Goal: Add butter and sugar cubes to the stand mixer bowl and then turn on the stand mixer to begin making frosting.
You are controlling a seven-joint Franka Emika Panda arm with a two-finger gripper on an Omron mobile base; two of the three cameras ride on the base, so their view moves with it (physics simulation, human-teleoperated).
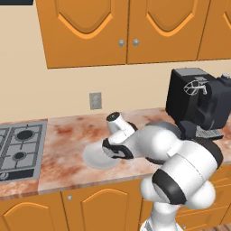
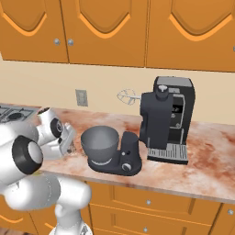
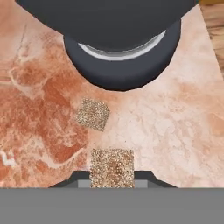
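Pinching near sugar cube (image 3: 112, 168), gripper (image 3: 112, 177) squeezes it tight. Other sugar cube (image 3: 93, 114) sits on counter (image 3: 175, 127), near stand mixer (image 3: 122, 65).

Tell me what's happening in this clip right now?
The white arm is bent low over the marble counter beside the stand mixer. In the hand view the gripper sits closed around one sugar cube, while the second sugar cube lies on the counter just ahead, near the mixer's base. The stand mixer bowl sits on the mixer, its head tilted up. A white plate lies partly under the arm.
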